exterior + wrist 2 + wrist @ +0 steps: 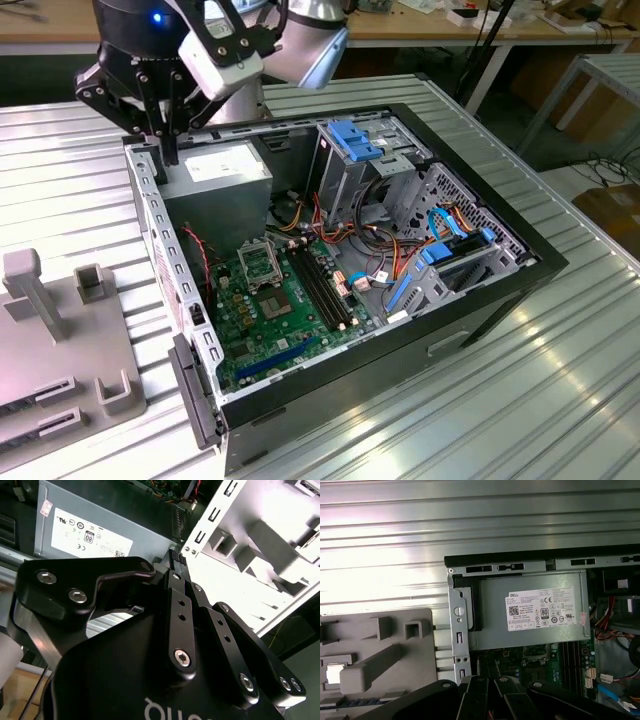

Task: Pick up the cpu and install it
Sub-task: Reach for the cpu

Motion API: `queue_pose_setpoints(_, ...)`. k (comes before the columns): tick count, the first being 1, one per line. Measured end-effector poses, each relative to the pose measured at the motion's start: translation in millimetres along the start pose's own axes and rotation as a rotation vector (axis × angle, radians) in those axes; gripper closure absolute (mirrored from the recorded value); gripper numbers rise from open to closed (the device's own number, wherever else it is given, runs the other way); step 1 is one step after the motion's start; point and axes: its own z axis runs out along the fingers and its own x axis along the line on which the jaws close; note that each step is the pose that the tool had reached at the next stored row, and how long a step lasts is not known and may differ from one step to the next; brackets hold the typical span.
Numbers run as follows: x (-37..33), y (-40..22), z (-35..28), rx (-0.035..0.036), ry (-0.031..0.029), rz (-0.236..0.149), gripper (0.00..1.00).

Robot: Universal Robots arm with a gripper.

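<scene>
The end effector hangs fingers-down over the far corner of the open computer case, at the exterior view's left. It is just beside the grey power supply. In the second wrist view the end effector has its fingers pressed together, with the power supply behind them.

The cpu appears in the first wrist view as a pale square. It sits in a recess of the grey holder block, which lies on the ribbed metal worktop outside the case. It is well apart from the end effector.

In the exterior view the holder block lies on the worktop at the left of the case. Inside the case, the green motherboard lies flat on the case floor. It carries the square socket frame (dull metal, dark interior), which sits beside the black memory slots.
</scene>
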Motion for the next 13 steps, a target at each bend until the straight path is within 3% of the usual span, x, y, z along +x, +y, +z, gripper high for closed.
queue_pose_setpoints(13,14.0,-1.1,-0.3,0.0001,0.0010,0.000,0.89)
